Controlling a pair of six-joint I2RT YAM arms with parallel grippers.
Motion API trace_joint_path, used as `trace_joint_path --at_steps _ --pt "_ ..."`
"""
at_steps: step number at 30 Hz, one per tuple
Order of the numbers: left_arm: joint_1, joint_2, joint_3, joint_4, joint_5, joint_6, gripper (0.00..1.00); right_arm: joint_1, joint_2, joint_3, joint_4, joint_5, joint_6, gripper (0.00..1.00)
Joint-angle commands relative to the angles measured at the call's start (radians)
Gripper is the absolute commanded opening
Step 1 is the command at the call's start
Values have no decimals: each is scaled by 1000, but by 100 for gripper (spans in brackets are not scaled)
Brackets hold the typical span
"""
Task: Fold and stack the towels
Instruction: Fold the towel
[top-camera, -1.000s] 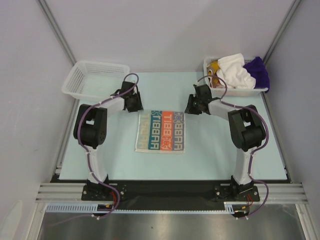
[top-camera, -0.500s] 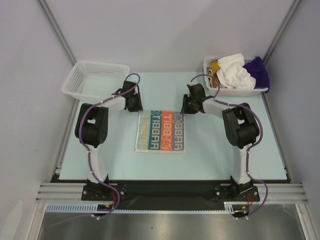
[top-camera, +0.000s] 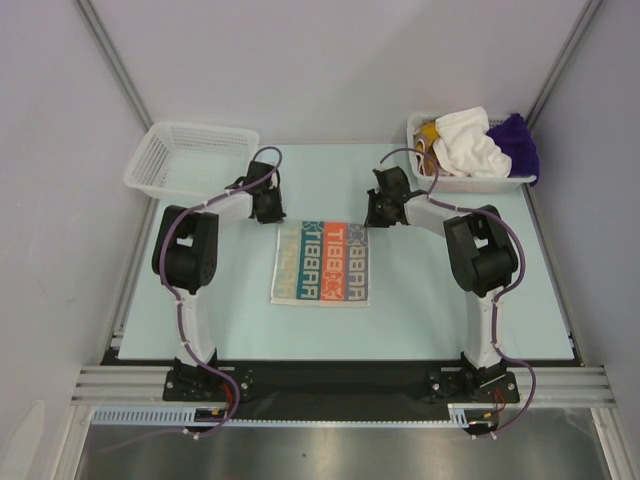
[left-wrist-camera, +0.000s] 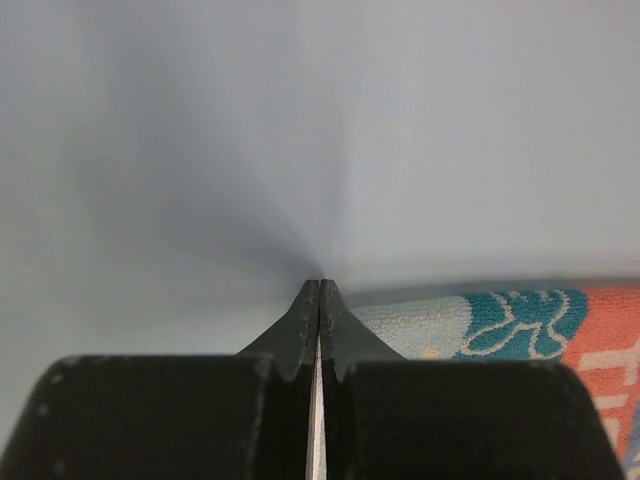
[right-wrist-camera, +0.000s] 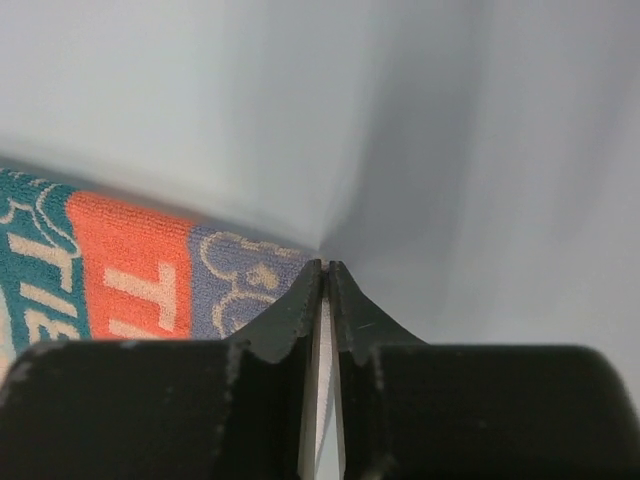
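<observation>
Top external view: the left end effector (top-camera: 268, 205) and right end effector (top-camera: 378, 210), open a second ago, have been closed at the far corners of the printed towel (top-camera: 322, 262) laid flat on the worktop (top-camera: 420, 310), so a fold is judged ready, though pinched cloth cannot be confirmed.

Right gripper (right-wrist-camera: 325, 268) fingers pressed almost together with a thin slit between, printed towel (right-wrist-camera: 130, 270) lying left of them, its grey-blue corner reaching the left fingertip, pale table (right-wrist-camera: 480, 120) beyond.
</observation>
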Motion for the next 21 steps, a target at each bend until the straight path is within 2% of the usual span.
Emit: trace_joint_path --at_steps 1,12,21 --pt "-10 -2 40 -8 15 3 0 4 11 41 -7 9 -8 8" --pt "-10 -74 -10 74 -2 -28 0 -16 -19 56 -1 31 -2 0" --pt "-10 -74 45 88 15 -37 0 -28 -47 78 32 23 -8 0"
